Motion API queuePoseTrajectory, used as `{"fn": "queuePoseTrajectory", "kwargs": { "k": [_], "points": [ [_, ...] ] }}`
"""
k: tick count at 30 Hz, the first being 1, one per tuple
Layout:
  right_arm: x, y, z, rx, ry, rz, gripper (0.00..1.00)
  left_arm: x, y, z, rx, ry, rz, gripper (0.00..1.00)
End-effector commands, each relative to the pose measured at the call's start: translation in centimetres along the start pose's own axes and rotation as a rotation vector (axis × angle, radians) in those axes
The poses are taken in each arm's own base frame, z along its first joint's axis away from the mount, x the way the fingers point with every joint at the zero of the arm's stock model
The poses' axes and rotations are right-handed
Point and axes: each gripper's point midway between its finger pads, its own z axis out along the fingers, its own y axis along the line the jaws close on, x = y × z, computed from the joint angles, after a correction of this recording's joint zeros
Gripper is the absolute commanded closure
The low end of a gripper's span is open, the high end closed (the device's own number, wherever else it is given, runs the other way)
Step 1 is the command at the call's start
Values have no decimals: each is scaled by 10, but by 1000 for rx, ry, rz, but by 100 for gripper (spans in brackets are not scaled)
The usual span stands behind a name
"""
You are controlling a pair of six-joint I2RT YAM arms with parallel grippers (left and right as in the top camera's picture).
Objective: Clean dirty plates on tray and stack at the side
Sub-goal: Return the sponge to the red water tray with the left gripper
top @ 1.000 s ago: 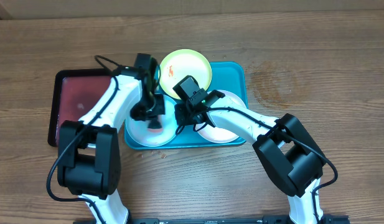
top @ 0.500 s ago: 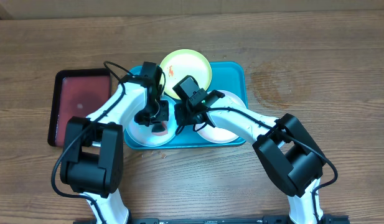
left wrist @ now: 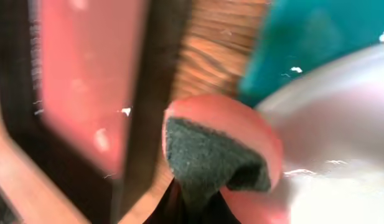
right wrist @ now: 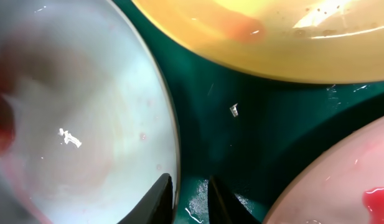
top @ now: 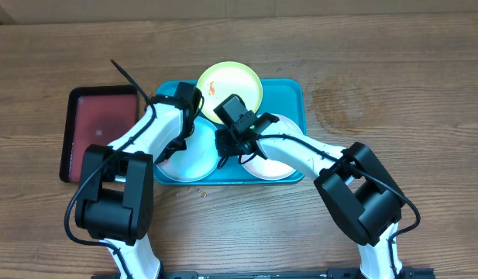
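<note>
The left hand [top: 175, 143] has swept its sponge [left wrist: 216, 155] from the middle of the blue plate [top: 196, 159] to the left rim, pinching it tight. The right hand [right wrist: 190, 193] is narrowly parted at the right rim; I cannot tell whether it grips. All three plates sit on the tray [top: 293, 93]. The yellow plate [top: 231, 85] and the white plate [top: 269, 168] look smeared, and none is stacked.

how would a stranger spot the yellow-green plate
Find the teal tray in the middle of the wooden table. The yellow-green plate overhangs its far rim. Unlike the light blue plate and white plate nearer the robot, it alone is bright yellow-green.
</note>
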Motion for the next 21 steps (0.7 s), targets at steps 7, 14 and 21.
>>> {"fn": "queuePoseTrajectory", "kwargs": {
  "k": [7,14,21],
  "points": [
    [-23,10,-22,17,-24,-58,86,-61,59,-81,303,-97,-376,96],
    [-50,24,-56,73,-72,-149,96,-52,88,-59,569,48,-387,96],
    [-73,24,-99,195,-123,-191,89,-37,112,-12,551,162,-502,96]
  ]
}}
